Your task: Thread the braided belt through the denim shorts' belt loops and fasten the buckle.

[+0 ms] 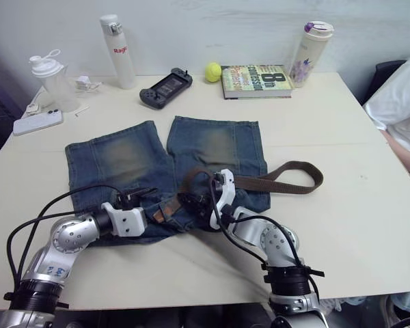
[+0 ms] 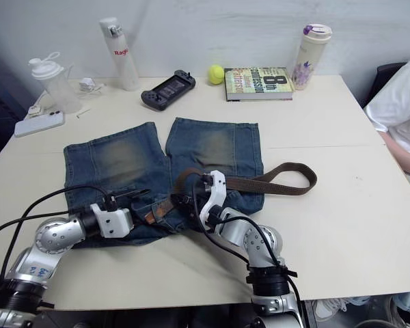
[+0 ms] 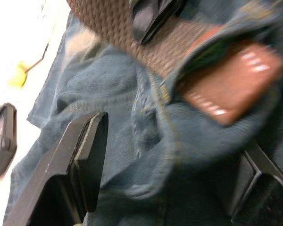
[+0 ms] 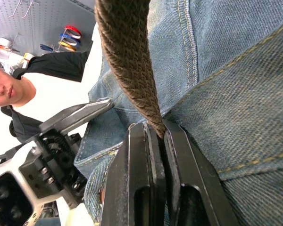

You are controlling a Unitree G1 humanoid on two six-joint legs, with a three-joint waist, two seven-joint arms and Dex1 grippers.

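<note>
Denim shorts (image 1: 157, 164): lying flat at the middle of the cream table (image 1: 342, 225), legs pointing toward the far wall, waistband at the near side and bunching between the two grippers.

Braided belt (image 1: 287, 179): dark brown woven strap, lying across the right leg of the shorts and looping out onto the table to the shorts' right, then running back toward the waistband. Its near end is entering the waistband area, where the right wrist view shows it passing into the gripper.

Right gripper (image 4: 161, 136): resting on the shorts' waistband, fingers pinching closed on the braided belt.

Left gripper (image 3: 174, 165): sitting at the left part of the waistband, fingers spreading wide with a fold of denim between them, not clamping it. The belt's brown leather end is showing just beside it.

Belt loops and buckle: not telling apart clearly in these views.

Beyond the shorts, along the far edge: a white bottle (image 1: 118, 52), a black handheld game console (image 1: 165, 87), a yellow-green ball (image 1: 213, 72), a book (image 1: 255, 80), a floral tumbler (image 1: 310, 53). Left of the shorts: a clear shaker bottle (image 1: 51, 82) and a white phone (image 1: 37, 122).

A person in a white shirt (image 1: 403, 102) is sitting at the table's right edge.
</note>
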